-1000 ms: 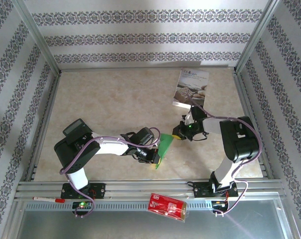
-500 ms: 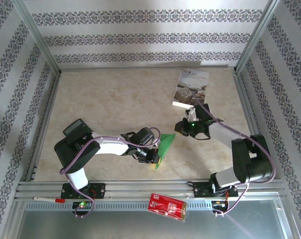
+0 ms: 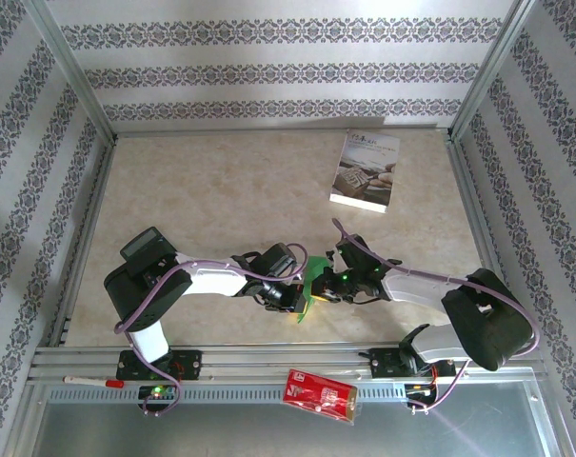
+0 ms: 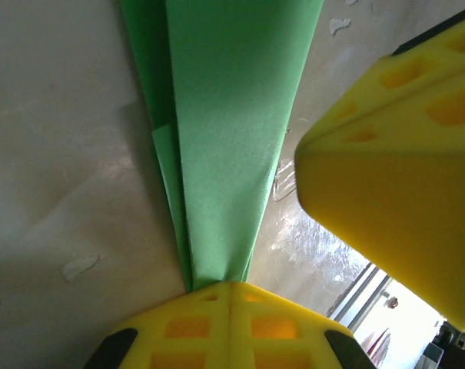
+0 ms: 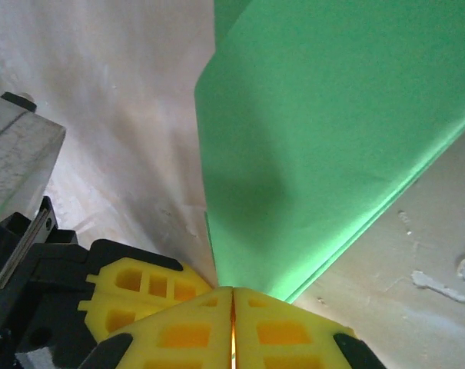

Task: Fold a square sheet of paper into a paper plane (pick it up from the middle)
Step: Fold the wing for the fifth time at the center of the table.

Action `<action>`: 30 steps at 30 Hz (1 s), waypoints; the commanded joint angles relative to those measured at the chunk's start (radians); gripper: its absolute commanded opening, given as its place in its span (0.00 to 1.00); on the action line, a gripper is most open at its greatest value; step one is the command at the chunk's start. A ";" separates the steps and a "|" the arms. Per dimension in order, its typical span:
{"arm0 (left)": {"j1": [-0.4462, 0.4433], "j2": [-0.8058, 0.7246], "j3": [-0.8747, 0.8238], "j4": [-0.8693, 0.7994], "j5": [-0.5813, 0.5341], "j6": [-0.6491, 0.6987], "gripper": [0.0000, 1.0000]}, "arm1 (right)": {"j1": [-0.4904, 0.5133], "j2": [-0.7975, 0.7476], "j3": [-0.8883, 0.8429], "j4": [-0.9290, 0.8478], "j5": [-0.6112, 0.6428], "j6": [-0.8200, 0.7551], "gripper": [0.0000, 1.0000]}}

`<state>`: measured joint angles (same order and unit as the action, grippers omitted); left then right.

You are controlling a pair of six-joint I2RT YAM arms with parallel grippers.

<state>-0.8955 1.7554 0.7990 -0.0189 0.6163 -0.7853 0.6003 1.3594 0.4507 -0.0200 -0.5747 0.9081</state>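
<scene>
Paper plane (image 3: 311, 284) is hanging low near the table's (image 3: 221, 190) front edge. The right hand (image 5: 233, 296) is swinging in from the booklet (image 3: 366, 171) and nearing an edge beside the left hand (image 4: 230, 296), which is clamping the narrow end. A two-handed crease looks possible. Its long axis is running front-to-back, with the narrow end pointing nearward.

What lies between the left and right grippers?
The folded green paper, pinched by the left gripper; the top view shows it.

The left arm (image 3: 207, 278) and right arm (image 3: 416, 286) show black joint housings, white link shells and purple cables (image 3: 140, 309). The left end effector (image 4: 230, 296) and right end effector (image 5: 233, 296) have yellow fingers (image 5: 286, 334) with square pockets.
</scene>
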 commanded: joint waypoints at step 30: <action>-0.005 0.075 -0.062 -0.213 -0.163 0.033 0.00 | -0.240 0.203 0.086 0.007 0.015 -0.164 0.06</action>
<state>-0.8967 1.7557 0.8028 -0.0193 0.5919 -0.7841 0.4179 1.5311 0.5007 0.0082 -0.7002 0.8116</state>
